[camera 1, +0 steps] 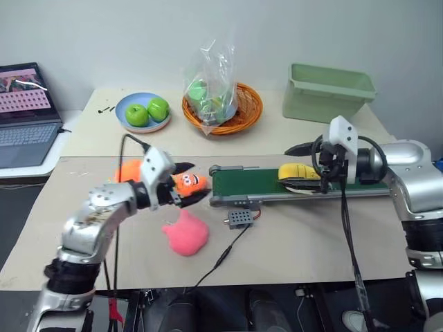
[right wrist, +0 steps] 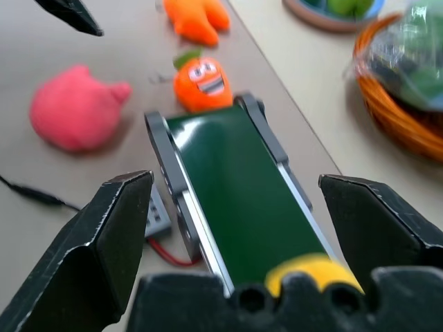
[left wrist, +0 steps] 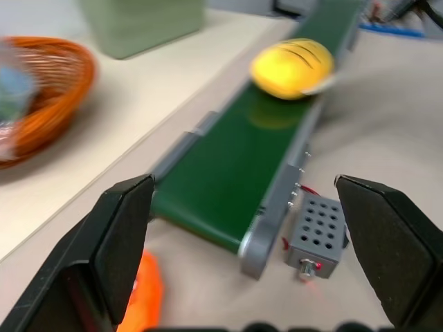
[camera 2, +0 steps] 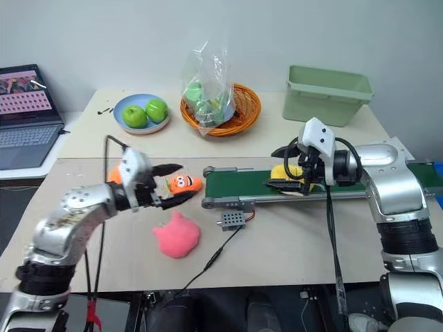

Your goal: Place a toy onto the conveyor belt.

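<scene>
Apples (camera 1: 147, 111) in plate (camera 1: 128, 104); bag (camera 1: 212, 83) in basket (camera 1: 247, 107); toy (camera 1: 299, 171) on belt (camera 1: 256, 184). Both grippers, left (camera 1: 189, 184) and right (camera 1: 302, 164), spread wide, holding nothing.

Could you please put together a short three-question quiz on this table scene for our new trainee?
1. True or false: the yellow toy lies on the conveyor belt.
2. What holds the two green apples?
A) the orange basket
B) the blue plate
C) the green bin
3. Fill in: the pink toy lies on the table, ____ the belt.

Key: 1 true; 2 B; 3 beside (off).
</scene>
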`<state>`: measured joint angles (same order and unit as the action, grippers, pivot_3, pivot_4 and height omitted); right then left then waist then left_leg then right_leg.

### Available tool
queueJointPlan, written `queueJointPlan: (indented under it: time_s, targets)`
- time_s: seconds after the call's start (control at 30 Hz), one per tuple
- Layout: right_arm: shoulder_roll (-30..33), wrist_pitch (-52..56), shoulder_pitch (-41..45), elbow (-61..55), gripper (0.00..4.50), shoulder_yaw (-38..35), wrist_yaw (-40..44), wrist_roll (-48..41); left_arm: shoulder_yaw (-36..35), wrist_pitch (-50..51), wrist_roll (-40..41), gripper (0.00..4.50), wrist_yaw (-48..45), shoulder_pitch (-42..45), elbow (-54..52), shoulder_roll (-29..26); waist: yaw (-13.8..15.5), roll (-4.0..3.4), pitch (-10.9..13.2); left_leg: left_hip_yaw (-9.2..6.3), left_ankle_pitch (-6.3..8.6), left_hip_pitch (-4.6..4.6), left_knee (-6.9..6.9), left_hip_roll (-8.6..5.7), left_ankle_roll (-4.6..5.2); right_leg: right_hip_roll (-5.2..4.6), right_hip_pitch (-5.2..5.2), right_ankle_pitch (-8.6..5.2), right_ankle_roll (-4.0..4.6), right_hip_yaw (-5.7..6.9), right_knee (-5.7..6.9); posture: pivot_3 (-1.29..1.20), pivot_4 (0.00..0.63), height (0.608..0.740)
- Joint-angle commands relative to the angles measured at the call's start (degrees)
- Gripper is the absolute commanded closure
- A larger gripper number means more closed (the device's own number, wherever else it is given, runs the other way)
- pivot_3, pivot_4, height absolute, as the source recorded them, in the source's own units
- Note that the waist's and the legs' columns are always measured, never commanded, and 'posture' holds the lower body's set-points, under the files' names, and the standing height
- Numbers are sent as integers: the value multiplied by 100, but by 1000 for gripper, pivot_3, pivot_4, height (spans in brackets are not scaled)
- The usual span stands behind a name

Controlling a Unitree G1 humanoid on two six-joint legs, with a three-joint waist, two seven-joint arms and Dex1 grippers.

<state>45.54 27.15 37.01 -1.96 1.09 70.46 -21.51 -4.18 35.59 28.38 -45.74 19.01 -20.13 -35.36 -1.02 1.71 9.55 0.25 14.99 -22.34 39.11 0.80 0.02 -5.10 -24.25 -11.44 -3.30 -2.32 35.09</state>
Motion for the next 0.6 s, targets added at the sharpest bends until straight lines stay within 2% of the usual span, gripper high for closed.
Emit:
queueJointPlan:
  time_s: [0.03,0.2,0.6]
  targets:
    - [-132,153,95,-338,0,-289,-71,-449,-362,311,394,51,365,-70,-663,53,17,0,0,2,0,1,1,-1,0,-1,3,0,0,0,0,0,150,740]
    - [-261,269,175,-453,0,-203,-174,-614,-261,495,467,51,620,-214,-1056,87,46,0,0,2,0,-2,2,-5,-1,-3,4,0,0,2,-1,0,150,740]
    - [-166,176,232,-362,0,-229,-106,-577,-230,710,710,51,598,243,-827,19,31,0,0,6,0,-1,2,-5,-1,-2,3,0,1,1,-2,0,150,740]
